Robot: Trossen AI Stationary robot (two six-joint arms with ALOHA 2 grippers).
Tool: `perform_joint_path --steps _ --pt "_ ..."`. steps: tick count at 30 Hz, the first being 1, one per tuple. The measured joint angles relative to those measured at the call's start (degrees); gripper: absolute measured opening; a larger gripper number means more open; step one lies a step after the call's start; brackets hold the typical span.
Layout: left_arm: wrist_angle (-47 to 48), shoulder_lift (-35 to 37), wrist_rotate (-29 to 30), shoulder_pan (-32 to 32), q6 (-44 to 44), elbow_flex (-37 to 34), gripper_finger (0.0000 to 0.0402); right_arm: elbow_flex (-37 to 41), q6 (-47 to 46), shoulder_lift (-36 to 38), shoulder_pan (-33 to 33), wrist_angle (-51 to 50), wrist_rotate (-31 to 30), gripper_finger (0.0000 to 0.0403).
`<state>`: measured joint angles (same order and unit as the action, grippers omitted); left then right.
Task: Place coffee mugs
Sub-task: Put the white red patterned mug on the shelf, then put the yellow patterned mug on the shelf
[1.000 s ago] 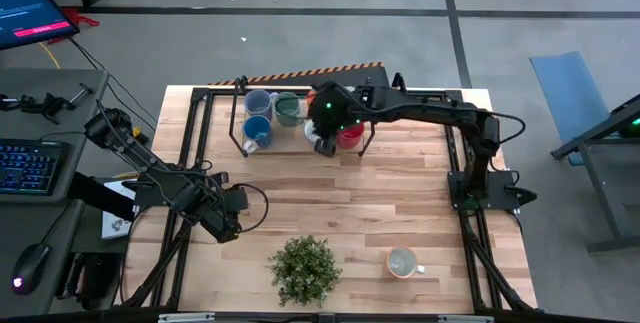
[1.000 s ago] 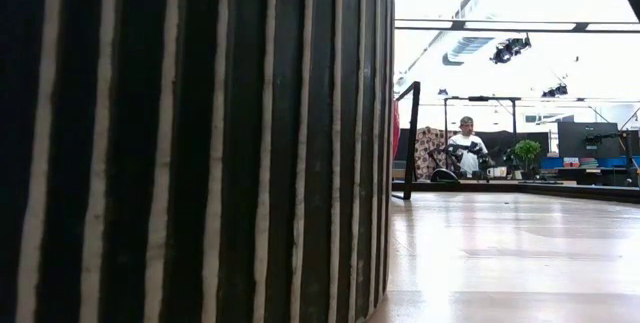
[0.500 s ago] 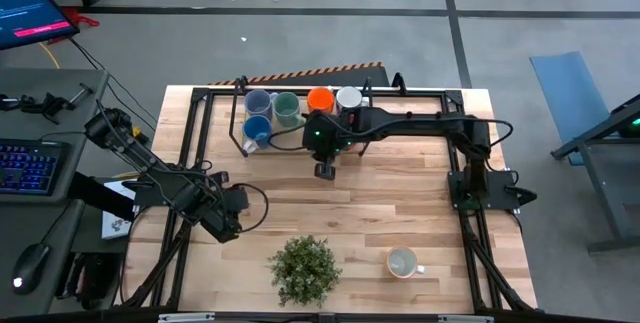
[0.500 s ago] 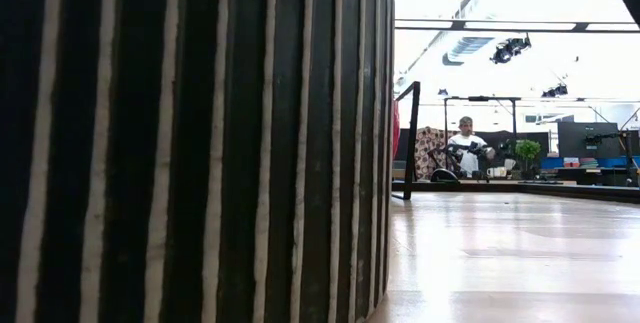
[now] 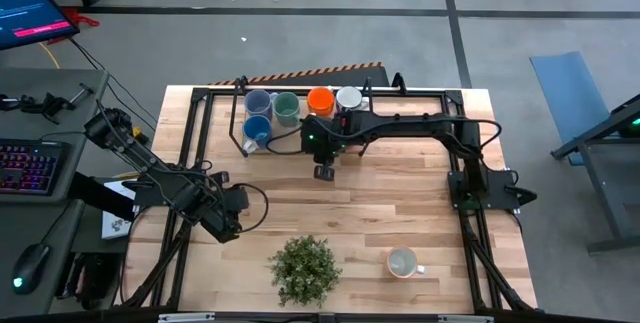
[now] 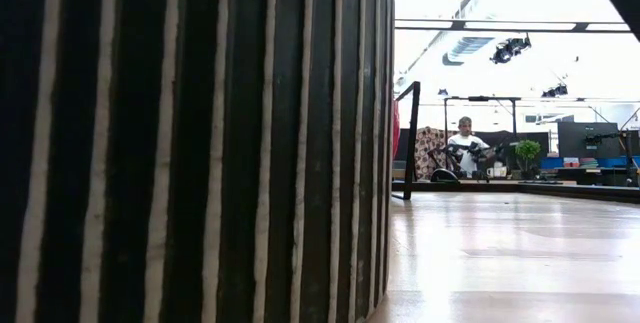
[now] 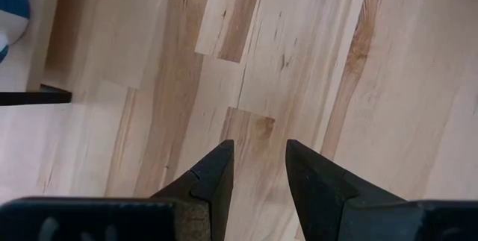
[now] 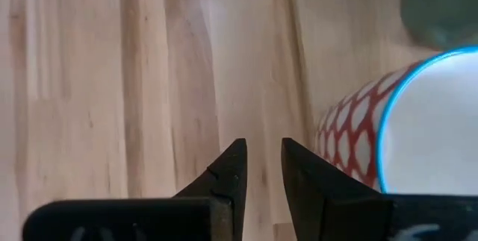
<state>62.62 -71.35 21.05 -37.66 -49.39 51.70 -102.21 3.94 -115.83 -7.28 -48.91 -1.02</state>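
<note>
Across the wooden counter (image 5: 400,213), the right arm reaches to the far edge, its hand (image 5: 324,171) empty with fingers slightly parted, just beside the mug cluster: grey-blue (image 5: 258,101), green (image 5: 287,108), orange (image 5: 320,100), white (image 5: 349,98), blue (image 5: 257,130). Left hand (image 5: 231,225) rests released near the plant (image 5: 305,269); a cream mug (image 5: 402,262) stands beside it.

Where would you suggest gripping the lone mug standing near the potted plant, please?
The lone mug stands upright and apart from the potted plant, mouth open upward, handle pointing away from the plant. I would probably come straight down and pinch the rim wall opposite the handle, one finger inside, one outside. The right gripper looks nearer.
</note>
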Motion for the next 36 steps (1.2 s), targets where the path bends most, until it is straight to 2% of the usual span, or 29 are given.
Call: perform_joint_path --steps 23,30,36 --pt "0.07 0.00 0.05 0.00 0.01 0.00 0.0113 0.00 1.12 -0.11 -3.00 -0.17 -1.70 0.0062" --pt "0.05 0.00 0.14 0.01 0.02 0.00 0.0113 -0.04 -2.57 1.57 -1.48 -4.34 7.09 0.0062" --pt "0.06 0.00 0.16 0.00 0.00 0.00 0.0113 -0.04 -5.19 4.91 2.81 -19.37 11.98 0.0062"
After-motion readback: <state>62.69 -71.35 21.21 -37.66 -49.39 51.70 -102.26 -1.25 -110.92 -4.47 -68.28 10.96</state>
